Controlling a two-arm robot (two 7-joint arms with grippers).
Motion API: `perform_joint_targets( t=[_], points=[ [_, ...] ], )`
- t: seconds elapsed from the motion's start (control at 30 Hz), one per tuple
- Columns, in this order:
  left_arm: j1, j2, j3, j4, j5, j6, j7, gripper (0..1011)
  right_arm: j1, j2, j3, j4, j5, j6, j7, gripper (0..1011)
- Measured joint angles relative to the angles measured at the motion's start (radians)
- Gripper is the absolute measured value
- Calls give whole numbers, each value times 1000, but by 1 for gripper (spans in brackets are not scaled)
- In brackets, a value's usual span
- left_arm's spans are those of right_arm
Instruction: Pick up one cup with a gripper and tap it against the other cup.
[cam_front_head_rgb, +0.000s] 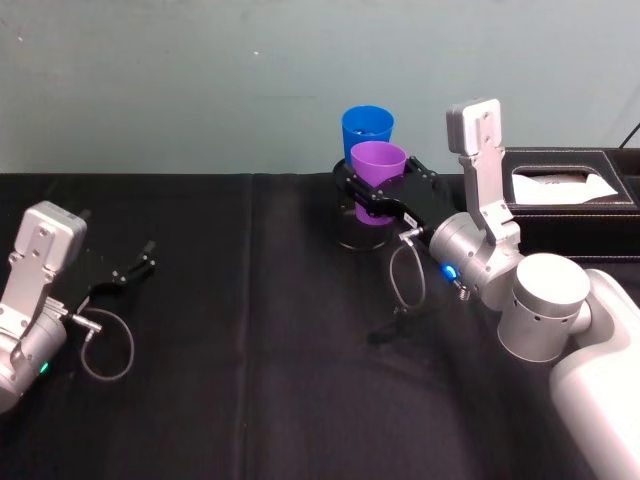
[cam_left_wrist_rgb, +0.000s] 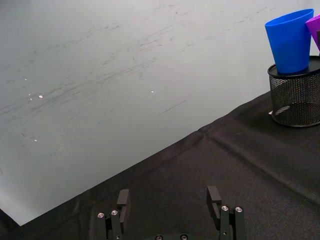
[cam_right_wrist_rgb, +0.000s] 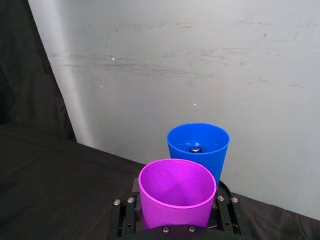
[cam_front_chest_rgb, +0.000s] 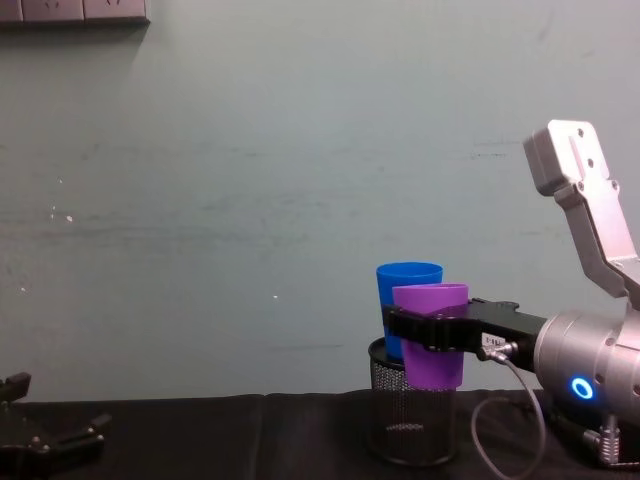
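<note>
— Right gripper (cam_front_head_rgb: 378, 190)?
— Clamped around the purple cup (cam_front_head_rgb: 378, 160), upright, off the table (cam_front_head_rgb: 250, 350), pressed close to the blue cup (cam_front_head_rgb: 367, 125) atop the black mesh holder (cam_front_chest_rgb: 410, 420); contact hard to tell.
— Left gripper (cam_left_wrist_rgb: 168, 192)?
— Low at the table's left, fingers apart.

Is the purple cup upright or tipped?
Upright: held in the right gripper, the purple cup has its rim on top, base below.

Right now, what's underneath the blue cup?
The blue cup stands on a black mesh holder. The purple cup, in the right pincer, hides part of the holder's top; its inside cannot be made out. The left pincer hangs open, far left.
</note>
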Motion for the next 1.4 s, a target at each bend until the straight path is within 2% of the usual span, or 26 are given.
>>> perform_joint_targets(
  t=[0.33,1.4],
  points=[
    [0,0,0,0,0,0,0,1000,23,-9,8,30,-12,-8,5,734],
    [0,0,0,0,0,0,0,1000,24,-9,8,30,-14,-7,5,735]
  ],
)
